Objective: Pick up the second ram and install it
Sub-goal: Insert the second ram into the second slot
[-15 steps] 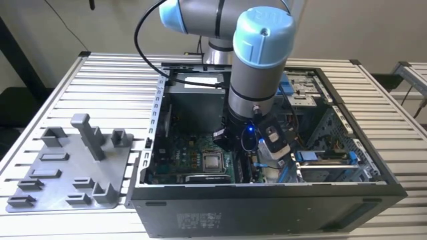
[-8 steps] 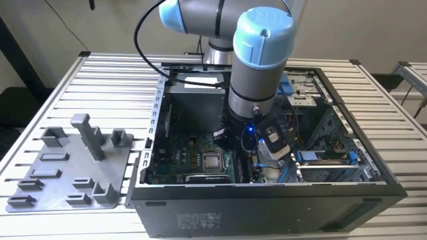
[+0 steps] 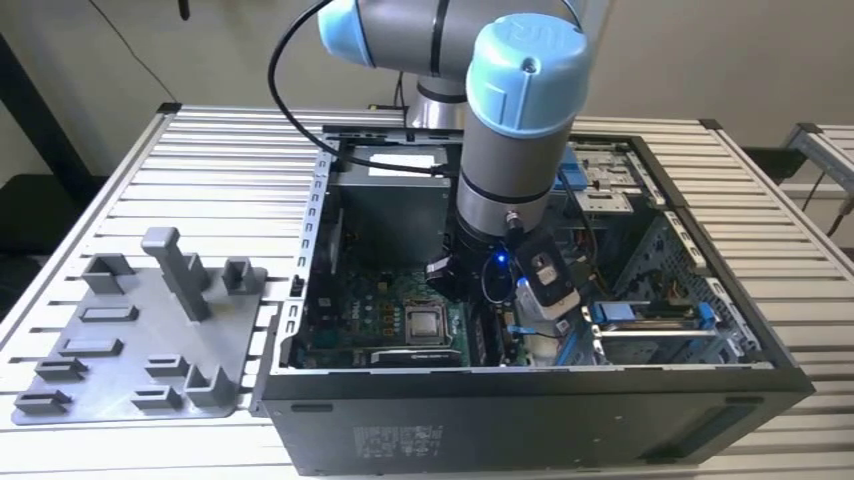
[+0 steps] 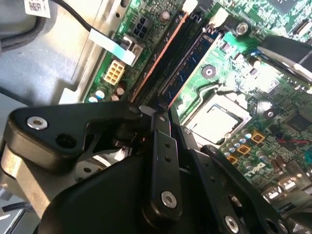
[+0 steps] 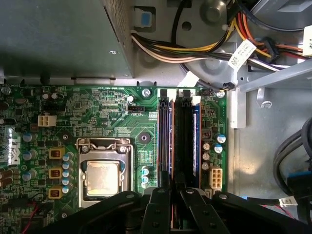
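Gripper (image 5: 171, 204) over second ram (image 5: 195, 141) in slot.

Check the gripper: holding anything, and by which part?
Cannot tell. The gripper sits at the near end of a ram stick standing in the motherboard slots; its own body hides any contact.

lab | slotted aluminium bench (image 3: 120, 200) | open computer case (image 3: 534, 400)
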`<state>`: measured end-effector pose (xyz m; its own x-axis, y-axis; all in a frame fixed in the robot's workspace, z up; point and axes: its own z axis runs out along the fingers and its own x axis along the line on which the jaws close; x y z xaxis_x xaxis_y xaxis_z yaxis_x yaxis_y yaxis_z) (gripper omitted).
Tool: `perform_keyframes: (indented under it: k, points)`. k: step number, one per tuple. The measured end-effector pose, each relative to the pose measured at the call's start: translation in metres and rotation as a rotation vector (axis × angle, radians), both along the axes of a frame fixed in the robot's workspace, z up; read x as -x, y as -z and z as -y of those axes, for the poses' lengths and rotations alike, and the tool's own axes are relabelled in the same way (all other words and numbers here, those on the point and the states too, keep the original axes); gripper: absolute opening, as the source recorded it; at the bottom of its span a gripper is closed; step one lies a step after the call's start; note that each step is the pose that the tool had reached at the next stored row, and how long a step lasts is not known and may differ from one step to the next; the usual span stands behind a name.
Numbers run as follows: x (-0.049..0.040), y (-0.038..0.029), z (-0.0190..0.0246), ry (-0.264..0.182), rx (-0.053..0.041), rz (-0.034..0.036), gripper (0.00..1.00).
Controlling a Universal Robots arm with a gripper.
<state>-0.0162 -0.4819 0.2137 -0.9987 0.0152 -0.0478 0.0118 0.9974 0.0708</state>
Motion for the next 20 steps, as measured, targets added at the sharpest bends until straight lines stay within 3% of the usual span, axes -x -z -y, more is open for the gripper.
perform_keyframes:
  k: [16, 20]
  points:
    - [0.0000, 0.0003, 0.0000, 0.018, 0.0001, 0.0000, 0.14]
    - [0.0000, 0.0034, 0.0000, 0.027, 0.0000, 0.0001, 0.14]
